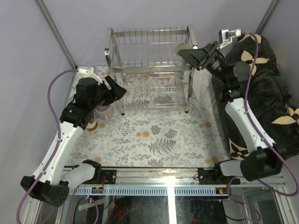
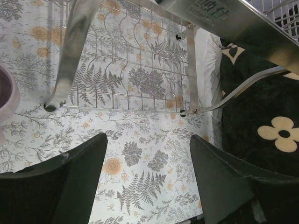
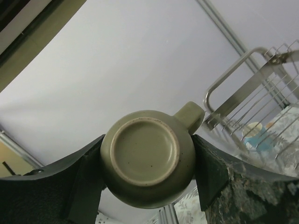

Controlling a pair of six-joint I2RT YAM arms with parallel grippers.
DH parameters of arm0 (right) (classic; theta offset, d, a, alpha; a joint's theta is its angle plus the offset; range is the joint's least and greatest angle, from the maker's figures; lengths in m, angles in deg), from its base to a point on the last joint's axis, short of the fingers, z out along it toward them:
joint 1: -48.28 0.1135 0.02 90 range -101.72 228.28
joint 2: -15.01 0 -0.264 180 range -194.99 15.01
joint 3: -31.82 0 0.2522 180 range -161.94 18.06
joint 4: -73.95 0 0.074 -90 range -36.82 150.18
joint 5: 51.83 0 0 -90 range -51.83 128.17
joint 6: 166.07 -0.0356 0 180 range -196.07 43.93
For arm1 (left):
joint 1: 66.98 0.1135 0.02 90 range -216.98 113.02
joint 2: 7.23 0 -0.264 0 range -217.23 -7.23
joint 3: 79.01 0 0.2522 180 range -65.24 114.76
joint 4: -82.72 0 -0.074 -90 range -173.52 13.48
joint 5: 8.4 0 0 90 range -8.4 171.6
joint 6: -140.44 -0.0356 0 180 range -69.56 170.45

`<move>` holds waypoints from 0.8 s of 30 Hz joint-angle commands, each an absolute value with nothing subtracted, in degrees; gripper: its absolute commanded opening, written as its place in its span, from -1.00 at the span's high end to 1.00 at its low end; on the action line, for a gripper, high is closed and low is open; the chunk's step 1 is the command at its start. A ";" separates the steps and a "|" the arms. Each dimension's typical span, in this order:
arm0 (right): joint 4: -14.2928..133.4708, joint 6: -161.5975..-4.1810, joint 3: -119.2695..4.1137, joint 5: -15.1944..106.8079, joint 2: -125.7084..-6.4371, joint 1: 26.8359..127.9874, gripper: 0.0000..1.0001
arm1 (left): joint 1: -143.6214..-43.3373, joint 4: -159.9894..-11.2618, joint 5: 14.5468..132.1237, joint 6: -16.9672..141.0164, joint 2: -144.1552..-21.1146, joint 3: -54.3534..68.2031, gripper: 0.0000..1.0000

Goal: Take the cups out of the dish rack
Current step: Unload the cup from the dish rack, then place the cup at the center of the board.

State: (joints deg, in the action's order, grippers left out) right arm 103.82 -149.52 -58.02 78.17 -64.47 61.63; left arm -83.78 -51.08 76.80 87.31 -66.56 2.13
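**Held item.** The right gripper (image 3: 148,163) stands fairly wide and clamps the olive-grey mug (image 3: 145,156) across its body, one finger on each side wall. The mug's foot ring faces the wrist camera and its handle (image 3: 189,115) sticks out clear of both fingers.

**Location.** The mug is at the upper right corner of the dish rack (image 1: 149,51), above the worktop (image 1: 163,140). Whether it is free of the wires cannot be told.

**Handling, as judged.** It appears to be glazed stoneware: rigid, brittle and moderately heavy for its size. The smooth curved wall could slip or rotate in the grip. Holding across the body below the rim looks the soundest, leaving the handle free. The handle points towards the rack's corner post and may snag.

**Other arm.** The left gripper (image 2: 149,140) is open and empty, raised well above the worktop at the rack's left front.

**Already out.** A pale lilac mug (image 1: 103,112) stands on the worktop beside the left arm.
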 commanded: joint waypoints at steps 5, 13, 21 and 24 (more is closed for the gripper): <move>102.60 -148.73 -39.35 77.12 -48.38 61.65 1.00 | -87.78 -56.03 74.49 88.52 -67.03 1.92 -0.42; 101.18 -148.66 -22.01 74.82 -39.55 61.69 1.00 | -99.59 -60.36 82.24 88.43 -66.59 -3.53 -0.42; 109.90 -151.85 -6.31 70.12 -35.97 61.68 1.00 | -114.50 -71.37 93.70 90.85 -62.88 -16.10 -0.42; 116.48 -155.58 -0.67 68.39 -36.09 61.69 1.00 | -120.06 -73.58 98.00 91.40 -63.14 -18.21 -0.40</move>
State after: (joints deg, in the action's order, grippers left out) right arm 103.43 -151.05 -5.04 71.66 -37.33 61.63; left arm -114.68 -64.36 89.61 89.91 -63.87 -16.01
